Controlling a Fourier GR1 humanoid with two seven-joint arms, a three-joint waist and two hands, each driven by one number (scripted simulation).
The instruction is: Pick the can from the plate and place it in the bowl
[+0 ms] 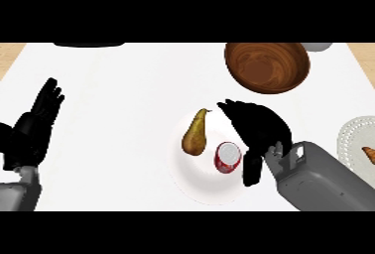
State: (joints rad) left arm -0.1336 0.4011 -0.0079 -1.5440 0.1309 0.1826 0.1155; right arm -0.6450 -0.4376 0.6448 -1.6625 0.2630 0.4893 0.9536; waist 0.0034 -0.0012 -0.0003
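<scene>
Right robot hand (pixel 256 130) over right part of white plate (pixel 192 173), fingers relaxed, grasping nothing, thumb just beside can (pixel 227 157); one red can upright on plate, right of one pear (pixel 195 133) lying on same plate; one wooden bowl (pixel 267 66) beyond plate, well apart; second patterned plate (pixel 354 139) at right edge of worktop (pixel 124 109); left robot hand (pixel 33 124) resting released far left of plate.

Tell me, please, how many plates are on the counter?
2. One white plate lies at the centre, holding the pear and the can. A second plate is cut by the right edge. Others may be hidden.
</scene>
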